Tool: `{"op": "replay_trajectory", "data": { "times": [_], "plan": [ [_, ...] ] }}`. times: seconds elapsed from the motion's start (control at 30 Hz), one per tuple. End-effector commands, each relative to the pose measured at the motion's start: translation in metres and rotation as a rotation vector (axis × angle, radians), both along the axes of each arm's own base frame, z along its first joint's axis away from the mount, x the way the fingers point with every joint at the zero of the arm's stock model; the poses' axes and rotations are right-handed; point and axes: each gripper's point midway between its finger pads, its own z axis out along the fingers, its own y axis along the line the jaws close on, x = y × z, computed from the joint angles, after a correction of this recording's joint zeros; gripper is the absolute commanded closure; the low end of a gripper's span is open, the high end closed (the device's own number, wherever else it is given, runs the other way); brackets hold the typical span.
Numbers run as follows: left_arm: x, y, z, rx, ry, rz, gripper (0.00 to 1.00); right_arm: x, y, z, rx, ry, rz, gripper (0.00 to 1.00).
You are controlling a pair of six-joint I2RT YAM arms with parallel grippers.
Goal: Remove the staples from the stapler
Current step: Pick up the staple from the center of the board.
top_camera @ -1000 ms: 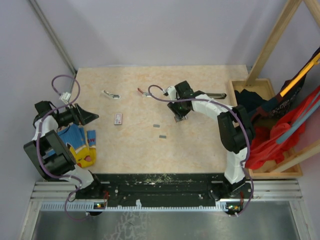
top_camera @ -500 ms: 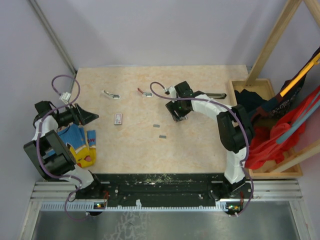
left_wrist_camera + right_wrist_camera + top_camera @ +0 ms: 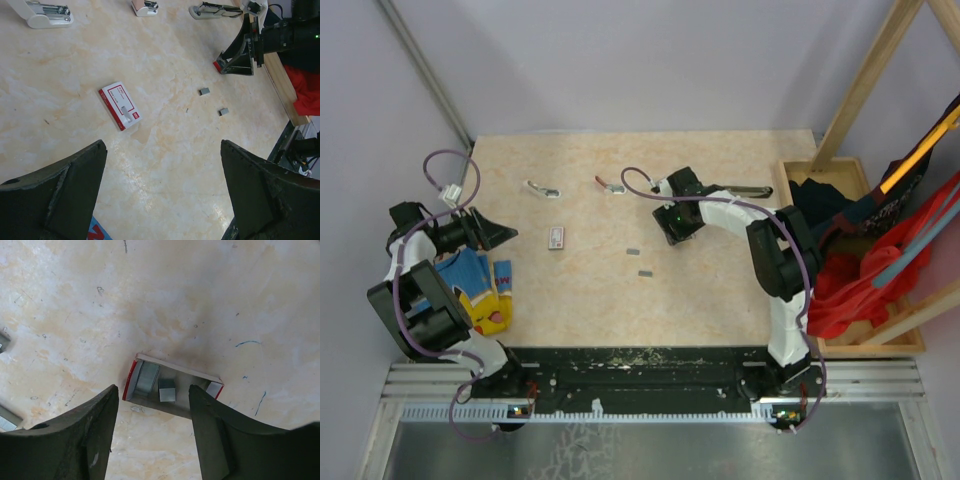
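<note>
The stapler (image 3: 752, 188), slim with a black top arm on a silvery base, lies at the back right, behind my right arm; it also shows in the left wrist view (image 3: 215, 9). Two loose grey staples (image 3: 633, 253) (image 3: 645, 272) lie mid-table. My right gripper (image 3: 153, 388) hangs open over a small red-edged box (image 3: 200, 380) that holds two more staple strips (image 3: 167, 390). The box sits between its fingers, not gripped. My left gripper (image 3: 163, 145) stands wide open and empty at the far left (image 3: 505, 235).
A white-and-red staple box (image 3: 556, 237) lies left of centre. A small white stapler (image 3: 542, 188) and another with a red top arm lie at the back. A blue-and-yellow cloth (image 3: 480, 290) lies under the left arm. A wooden bin of fabrics (image 3: 860, 250) borders the right.
The right gripper's jaws have spread wider and its wrist has lowered slightly toward the box. The left arm has not moved.
</note>
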Motion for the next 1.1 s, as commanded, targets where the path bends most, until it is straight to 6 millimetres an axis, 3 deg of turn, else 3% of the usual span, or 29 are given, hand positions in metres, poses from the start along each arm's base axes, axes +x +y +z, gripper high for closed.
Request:
{"op": "replay_trajectory", "data": {
  "times": [0.0,0.37,0.67,0.8,1.07],
  "plan": [
    [0.000,0.000,0.002,-0.009,-0.020,-0.011,0.00,0.007,0.004,0.001,0.008,-0.030,-0.015,0.44],
    [0.000,0.000,0.002,-0.012,-0.019,-0.012,0.00,0.006,0.000,0.001,-0.013,-0.032,-0.012,0.58],
    [0.000,0.000,0.002,-0.012,-0.016,-0.011,0.00,0.013,-0.004,0.011,-0.037,-0.079,0.003,0.61],
    [0.000,0.000,0.002,-0.012,-0.017,-0.012,0.00,0.017,-0.001,0.028,-0.027,-0.121,0.040,0.49],
    [0.000,0.000,0.001,-0.012,-0.016,-0.012,0.00,0.011,0.019,0.078,0.058,-0.218,0.209,0.47]
  ]
}}
